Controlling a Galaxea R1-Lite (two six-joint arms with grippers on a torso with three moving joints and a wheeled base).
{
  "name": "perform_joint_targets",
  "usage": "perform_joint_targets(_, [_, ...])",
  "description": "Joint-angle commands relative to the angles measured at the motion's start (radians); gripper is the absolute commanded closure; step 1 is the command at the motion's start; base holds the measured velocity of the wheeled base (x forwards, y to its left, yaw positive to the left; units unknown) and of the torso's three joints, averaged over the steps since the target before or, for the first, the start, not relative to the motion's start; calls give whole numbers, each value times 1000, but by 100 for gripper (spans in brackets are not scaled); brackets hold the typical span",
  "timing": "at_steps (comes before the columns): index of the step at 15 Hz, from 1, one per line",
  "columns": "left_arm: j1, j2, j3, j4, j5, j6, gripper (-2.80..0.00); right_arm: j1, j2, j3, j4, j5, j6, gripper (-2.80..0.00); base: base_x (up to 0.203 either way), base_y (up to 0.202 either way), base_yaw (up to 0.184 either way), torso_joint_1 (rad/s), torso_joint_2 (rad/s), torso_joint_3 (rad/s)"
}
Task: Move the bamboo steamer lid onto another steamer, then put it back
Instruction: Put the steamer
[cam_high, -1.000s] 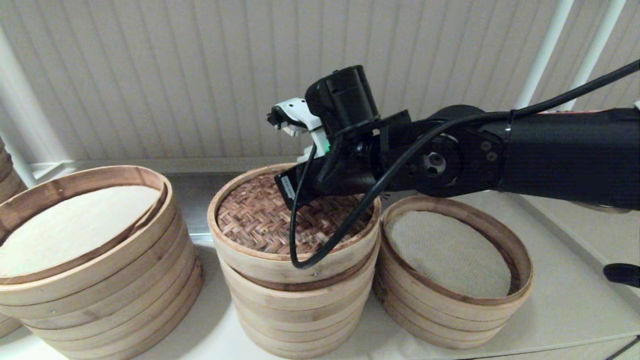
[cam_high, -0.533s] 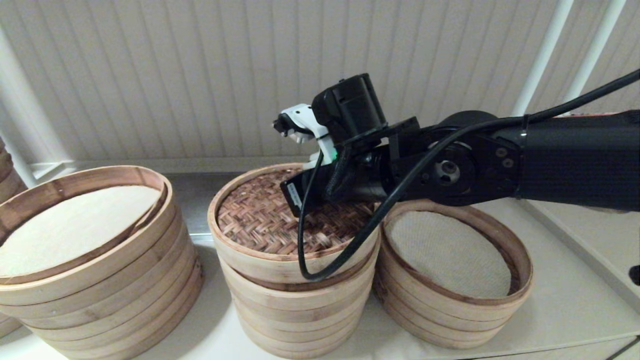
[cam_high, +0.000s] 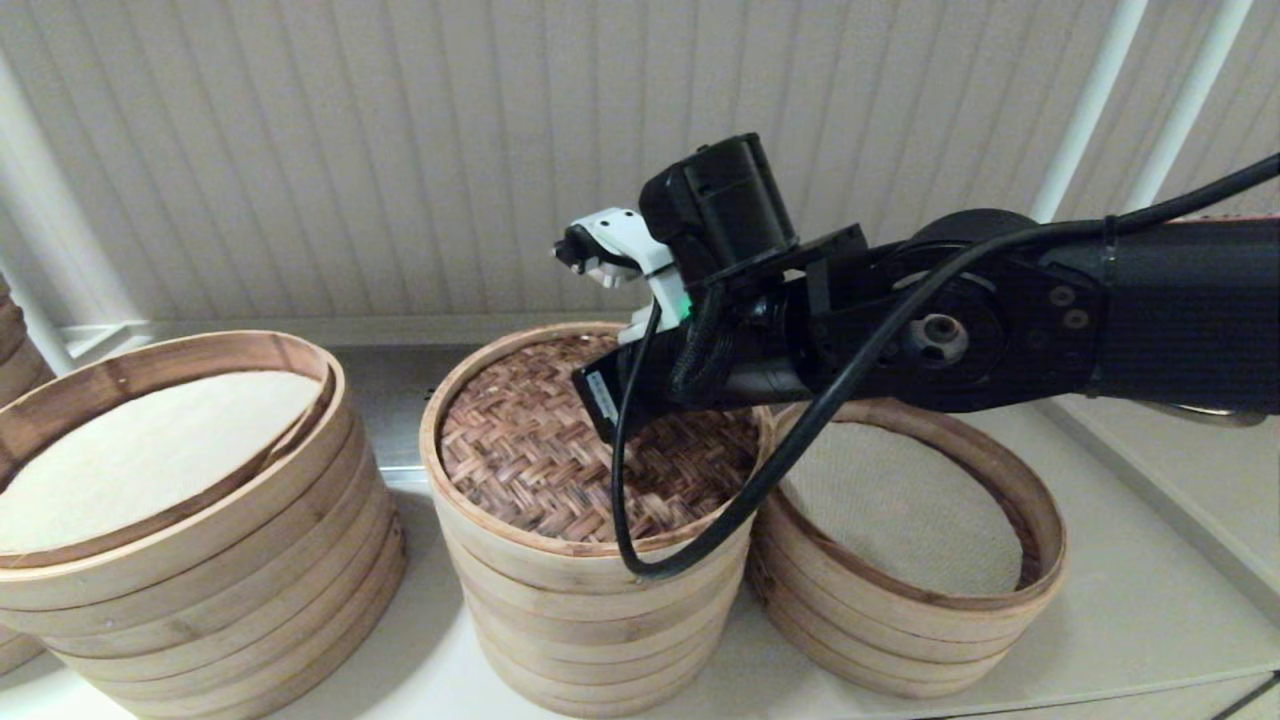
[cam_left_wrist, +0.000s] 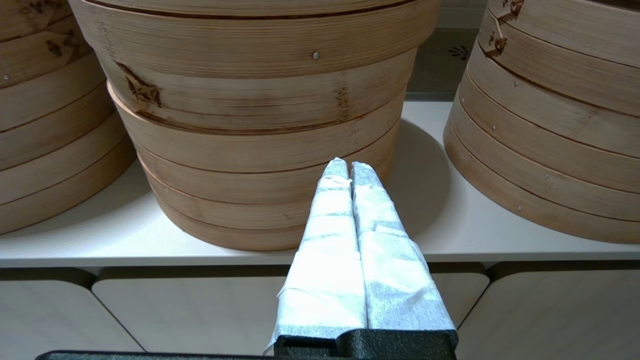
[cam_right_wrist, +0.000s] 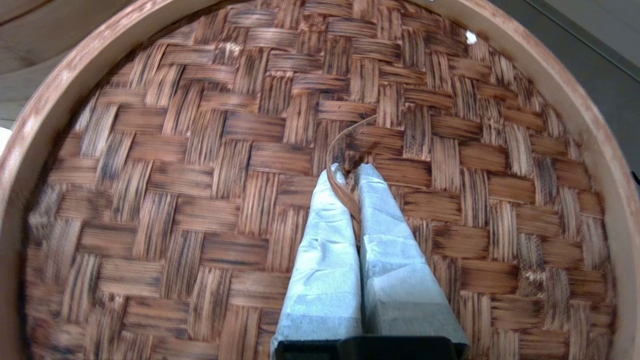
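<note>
The bamboo steamer lid (cam_high: 520, 470), dark herringbone weave inside a pale hoop, is at the top of the taller middle stack (cam_high: 590, 640). My right gripper (cam_right_wrist: 350, 170) points down at the lid's middle, shut on the thin bamboo handle loop (cam_right_wrist: 345, 145). In the head view the black wrist hides those fingers. The other steamer (cam_high: 900, 500), a low stack with an off-white liner, stands open right beside the middle stack, on its right. My left gripper (cam_left_wrist: 348, 165) is shut on nothing, held low in front of the counter edge and aimed at the left stack.
A stack (cam_high: 170, 500) with a cream liner stands on the left. All stacks rest on a pale counter (cam_high: 1130, 610) against a ribbed wall. White pipes (cam_high: 1090, 100) rise at the back right. My right arm's cable (cam_high: 640, 540) hangs over the lid's front rim.
My right arm has moved slightly to the right. The lid has shifted slightly right with it, and the dark gap under its front rim no longer shows.
</note>
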Motion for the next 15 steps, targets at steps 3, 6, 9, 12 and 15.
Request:
perform_joint_targets(3, [0, 0, 0, 0, 0, 0, 0, 6, -39, 21, -3, -2, -2, 0, 0, 0, 0, 0, 0, 0])
perform_joint_targets(6, [0, 0, 0, 1, 0, 0, 0, -1, -16, -1, -6, 1, -5, 0, 0, 0, 0, 0, 0, 0])
perform_joint_targets(9, [0, 0, 0, 0, 0, 0, 0, 0, 14, -37, -5, 1, -7, 0, 0, 0, 0, 0, 0, 0])
perform_joint_targets(12, [0, 0, 0, 1, 0, 0, 0, -1, 38, -60, -4, 1, -9, 0, 0, 0, 0, 0, 0, 0])
perform_joint_targets(15, [0, 0, 0, 0, 0, 0, 0, 2, 43, -70, -4, 1, -9, 0, 0, 0, 0, 0, 0, 0])
